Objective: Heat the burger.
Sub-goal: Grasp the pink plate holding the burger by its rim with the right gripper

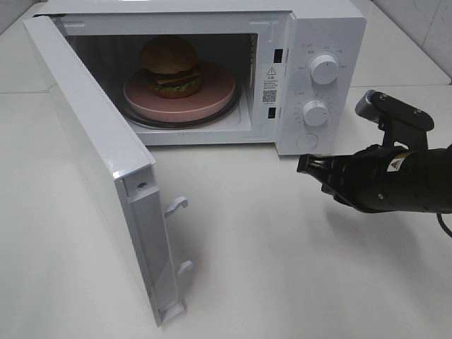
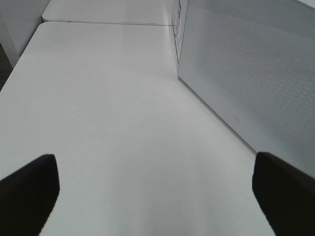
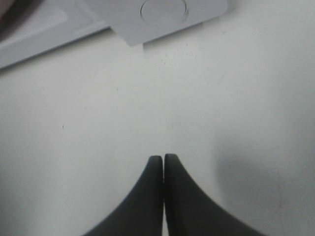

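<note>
Step to do now, I think, is shutting the microwave door (image 1: 85, 155). The burger (image 1: 169, 65) is already inside the microwave (image 1: 332, 28), on the pink plate (image 1: 215, 95). It is well past the right fingers (image 3: 147, 196) and off to one side of them. The door stands wide open, out over the desk (image 1: 282, 268).

The left fingers (image 2: 29, 194) are spread wide apart and hold nothing. The outside face of the door is close beside them, so they look like the best ones to push with. A good push goes flat on that face, near the free edge and far from the hinge. It goes slow and steady until the two hooks (image 1: 176, 206) slip into the slots (image 1: 279, 55). A slam could make the burger slide on the plate.

The right fingers are pressed together and hold nothing. They hang low over the desk, with the round button (image 3: 164, 9) just ahead of them. They need to be clear of the door's path. The dials (image 1: 324, 69) come after the door is shut.
</note>
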Tool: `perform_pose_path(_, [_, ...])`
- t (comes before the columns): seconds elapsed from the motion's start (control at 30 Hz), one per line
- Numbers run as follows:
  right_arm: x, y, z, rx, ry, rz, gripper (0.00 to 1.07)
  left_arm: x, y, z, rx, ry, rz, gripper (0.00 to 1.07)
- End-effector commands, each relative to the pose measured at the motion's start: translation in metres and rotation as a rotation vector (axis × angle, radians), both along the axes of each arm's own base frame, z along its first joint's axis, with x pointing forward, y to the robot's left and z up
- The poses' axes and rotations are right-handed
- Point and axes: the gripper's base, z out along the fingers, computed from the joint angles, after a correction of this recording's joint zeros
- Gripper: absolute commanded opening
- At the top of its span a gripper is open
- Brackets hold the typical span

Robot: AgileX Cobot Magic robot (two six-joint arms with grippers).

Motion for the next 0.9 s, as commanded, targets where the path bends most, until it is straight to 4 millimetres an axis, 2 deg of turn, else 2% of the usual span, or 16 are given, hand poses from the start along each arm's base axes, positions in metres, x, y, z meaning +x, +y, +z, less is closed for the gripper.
perform_pose_path(0.03, [-0.006,0.0,0.003,-0.079,0.024,0.118,0.04,-0.001,0.0,0.0,-0.009,-0.002,0.003,1.01])
perform_pose_path(0.2, [-0.011,0.001,0.009,-0.2,0.002,0.303,0.15,-0.001,0.0,0.0,-0.009,-0.002,0.003,1.01])
perform_pose_path(0.27, [-0.008,0.005,0.015,-0.276,-0.002,0.443,0.34,-0.001,0.0,0.0,-0.009,-0.002,0.003,1.01])
perform_pose_path(0.3, [-0.007,0.008,0.019,-0.308,0.02,0.528,0.5,-0.001,0.0,0.0,-0.009,-0.002,0.003,1.01])
perform_pose_path(0.33, [-0.007,0.008,0.019,-0.308,0.02,0.528,0.5,-0.001,0.0,0.0,-0.009,-0.002,0.003,1.01])
perform_pose_path(0.37, [-0.005,0.01,0.022,-0.323,0.031,0.575,0.6,-0.001,0.0,0.0,-0.009,-0.002,0.003,1.01])
perform_pose_path(0.4, [-0.003,0.014,0.027,-0.358,0.047,0.669,0.79,-0.001,0.0,0.0,-0.009,-0.002,0.003,1.01])
perform_pose_path(0.43, [-0.003,0.014,0.027,-0.358,0.047,0.669,0.79,-0.001,0.0,0.0,-0.009,-0.002,0.003,1.01])
perform_pose_path(0.47, [-0.002,0.016,0.031,-0.374,0.055,0.716,0.88,-0.001,0.0,0.0,-0.009,-0.002,0.003,1.01])
perform_pose_path(0.5, [-0.002,0.016,0.031,-0.374,0.055,0.716,0.88,-0.001,0.0,0.0,-0.009,-0.002,0.003,1.01])
perform_pose_path(0.53, [0.002,0.019,0.039,-0.398,0.066,0.784,0.99,-0.001,0.0,0.0,-0.009,-0.002,0.003,1.01])
perform_pose_path(0.6, [0.004,0.02,0.043,-0.41,0.064,0.809,1.01,-0.001,0.0,0.0,-0.009,-0.002,0.003,1.01])
perform_pose_path(0.67, [0.013,0.023,0.06,-0.508,0.04,0.948,1.0,-0.001,0.0,0.0,-0.009,-0.002,0.003,1.01])
perform_pose_path(0.77, [0.014,0.023,0.063,-0.538,0.036,0.998,1.0,-0.001,0.0,0.0,-0.009,-0.002,0.003,1.01])
perform_pose_path(0.83, [0.019,0.026,0.079,-0.646,0.006,1.199,0.99,-0.001,0.0,0.0,-0.009,-0.002,0.003,1.01])
perform_pose_path(0.9, [0.02,0.026,0.081,-0.667,0.0,1.235,0.99,-0.001,0.0,0.0,-0.009,-0.002,0.003,1.01])
